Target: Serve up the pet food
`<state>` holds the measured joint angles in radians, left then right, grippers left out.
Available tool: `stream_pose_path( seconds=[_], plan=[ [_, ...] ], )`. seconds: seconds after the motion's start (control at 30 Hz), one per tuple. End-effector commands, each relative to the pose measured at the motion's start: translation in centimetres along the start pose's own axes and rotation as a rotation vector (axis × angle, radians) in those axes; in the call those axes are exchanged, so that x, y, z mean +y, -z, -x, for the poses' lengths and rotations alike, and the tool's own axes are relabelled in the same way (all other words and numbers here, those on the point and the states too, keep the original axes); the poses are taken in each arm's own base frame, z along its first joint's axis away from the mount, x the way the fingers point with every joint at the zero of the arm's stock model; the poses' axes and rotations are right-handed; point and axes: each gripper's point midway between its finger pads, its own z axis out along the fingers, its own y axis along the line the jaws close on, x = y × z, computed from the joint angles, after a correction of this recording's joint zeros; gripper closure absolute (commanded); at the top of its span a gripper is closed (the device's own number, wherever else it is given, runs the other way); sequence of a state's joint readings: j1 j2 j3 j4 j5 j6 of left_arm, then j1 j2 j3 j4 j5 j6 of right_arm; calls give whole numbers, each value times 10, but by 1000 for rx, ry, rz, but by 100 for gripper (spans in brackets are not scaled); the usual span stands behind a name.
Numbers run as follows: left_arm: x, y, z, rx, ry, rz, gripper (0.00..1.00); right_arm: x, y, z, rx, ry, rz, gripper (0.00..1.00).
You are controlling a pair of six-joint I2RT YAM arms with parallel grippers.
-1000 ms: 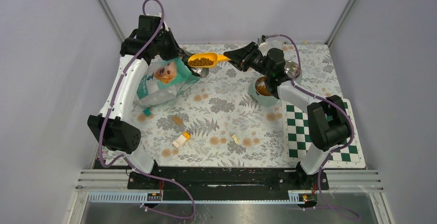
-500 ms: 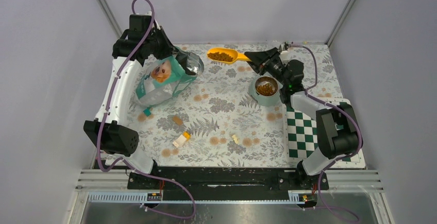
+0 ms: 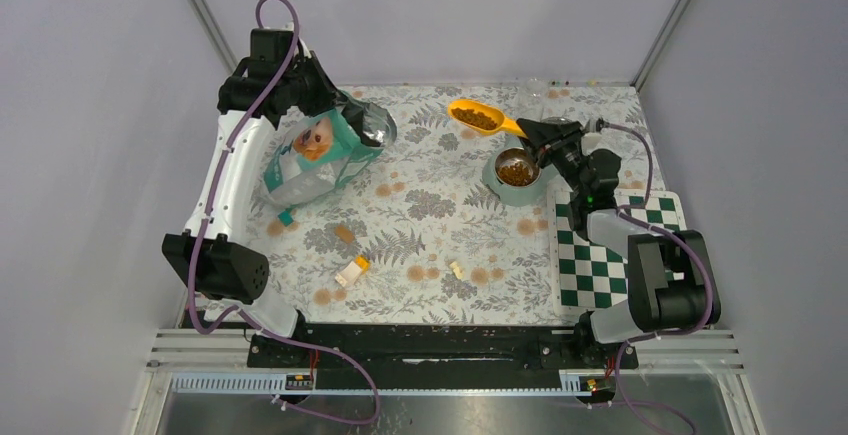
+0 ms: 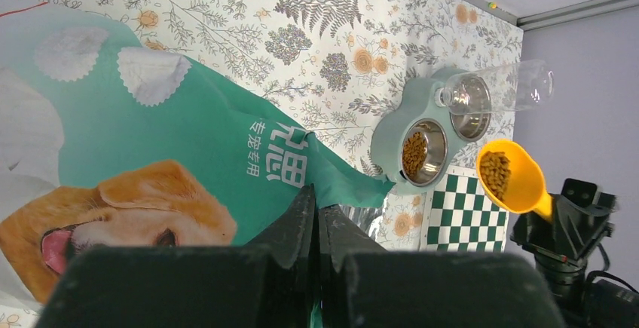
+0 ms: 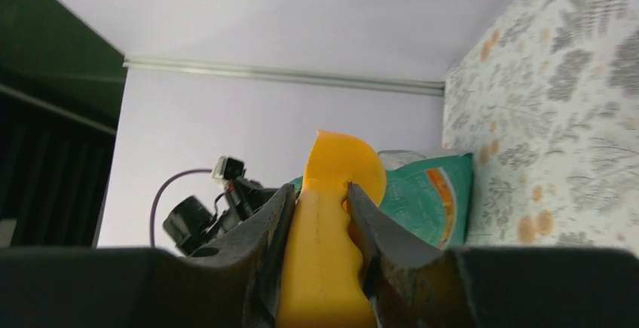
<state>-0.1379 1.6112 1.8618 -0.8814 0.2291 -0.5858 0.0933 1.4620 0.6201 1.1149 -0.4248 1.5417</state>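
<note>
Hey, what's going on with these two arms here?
The right tool grips a yellow scoop by its handle. The scoop is loaded with kibble and hangs near the far side of the bowl, which already holds some. The left tool is shut on the top edge of the teal bag, holding it. This scoopful is not yet poured.
</note>
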Motion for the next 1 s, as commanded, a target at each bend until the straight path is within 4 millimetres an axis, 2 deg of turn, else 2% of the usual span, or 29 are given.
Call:
stream_pose_path(
  seconds=[0.0,0.1,0.17,0.5,0.73,0.97],
  plan=[
    [-57,49,49,-209,-46,-223,100,10,17,28,-124,33,56,100],
    [-58,53,50,-213,-50,-231,100,-5,31,45,-187,48,13,100],
    [-55,53,51,-219,-50,-221,100,-13,43,63,-238,75,-18,100],
    [-52,49,49,-204,-35,-223,100,-38,89,126,-405,124,-99,100],
    [-51,49,49,-207,-36,-219,100,-47,114,162,-508,161,-135,100],
    [-49,48,50,-207,-33,-211,100,-72,133,198,-619,230,-242,100]
  ],
)
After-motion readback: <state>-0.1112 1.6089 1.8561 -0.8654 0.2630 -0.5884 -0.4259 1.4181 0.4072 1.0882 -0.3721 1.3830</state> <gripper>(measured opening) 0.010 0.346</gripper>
